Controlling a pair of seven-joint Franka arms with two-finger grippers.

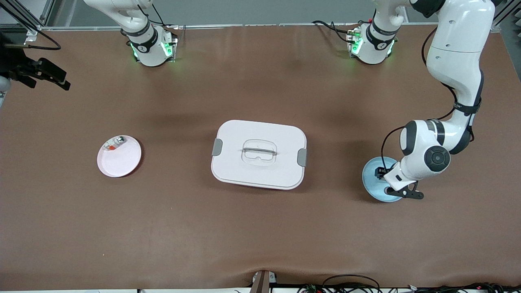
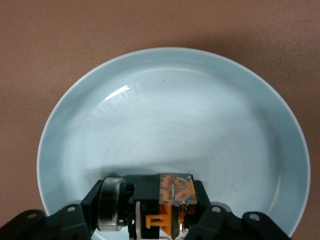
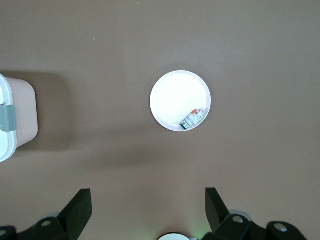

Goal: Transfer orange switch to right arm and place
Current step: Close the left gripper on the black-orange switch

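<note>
Orange switch [image 2: 172, 205] is sitting in the pale blue dish [image 2: 170, 100] at the left arm's end of the table, the left gripper [image 2: 150, 222] pinching it between closed fingers. Pickup is the step in hand; lifting clear and carrying it toward the right gripper [image 3: 147, 210], waiting wide open and empty high above the white plate [image 3: 172, 95], likely comes next. Its long axis appears to be lying flat across the jaws.

The blue plate [image 2: 170, 100] looks shiny and smooth. The brown table [image 1: 163, 228] looks soft and dull. The white box [image 1: 259, 154] looks like smooth plastic.
</note>
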